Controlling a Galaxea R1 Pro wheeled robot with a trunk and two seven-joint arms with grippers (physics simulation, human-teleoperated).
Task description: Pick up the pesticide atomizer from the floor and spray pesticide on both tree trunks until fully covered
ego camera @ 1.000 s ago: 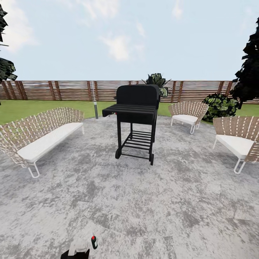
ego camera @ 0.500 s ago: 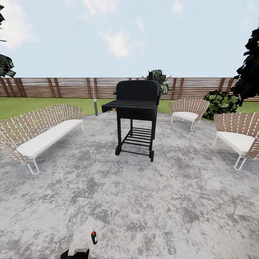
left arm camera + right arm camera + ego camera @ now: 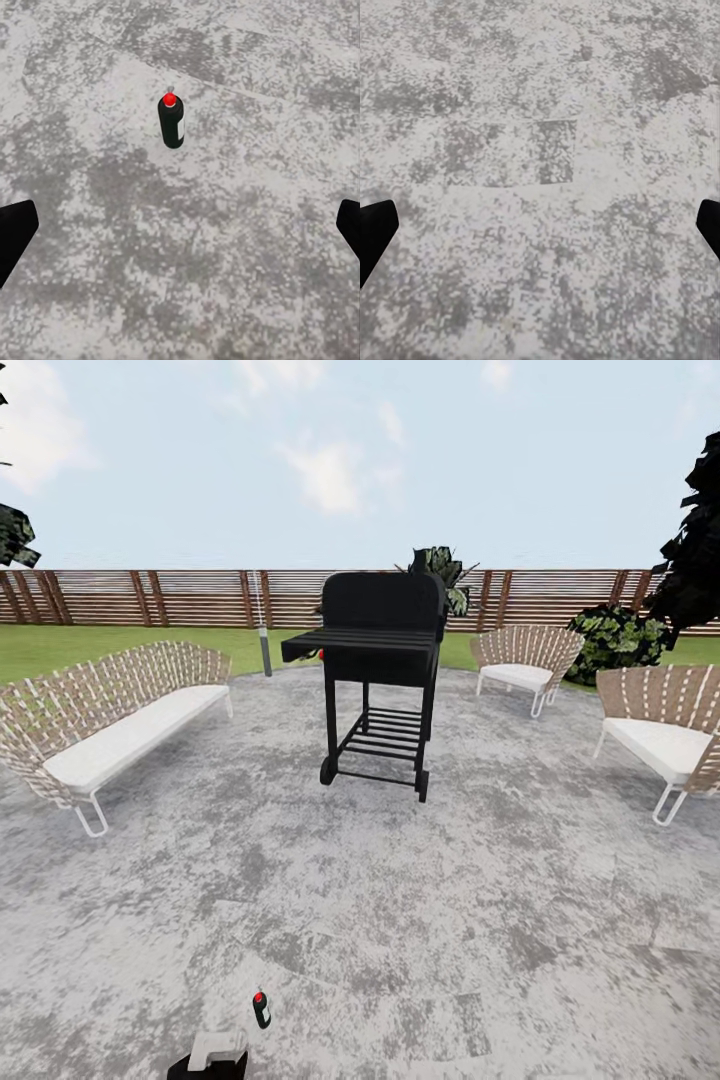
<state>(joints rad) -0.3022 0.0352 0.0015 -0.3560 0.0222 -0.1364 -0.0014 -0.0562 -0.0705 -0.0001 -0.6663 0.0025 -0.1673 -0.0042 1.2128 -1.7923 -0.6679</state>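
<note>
Nearest the robot in the head view, the left tool sits low over the floor, just short of the pesticide atomizer. In the left wrist view the atomizer stands upright on the grey paving, red top up, white label visible, ahead of the tool, whose two dark fingers sit wide apart, nothing between them. The right tool is likewise spread over bare paving, empty. Beyond the atomizer, a black grill stands mid-paving; left of the grill a woven bench, right of it two woven chairs. Behind the grill: lawn, a slat fence, a striped broad-leaf plant; dark foliage right of the grill at the frame's edge. No pale thick trunk is identifiable here. Judged step: approach to pick-up, task barely begun. Risks: the bottle is slim and free-standing, so a finger brushing it off-centre would likely topple and roll it; descending too far would press fingertips into the floor; a grasp covering the red top might hinder spraying later.
</note>
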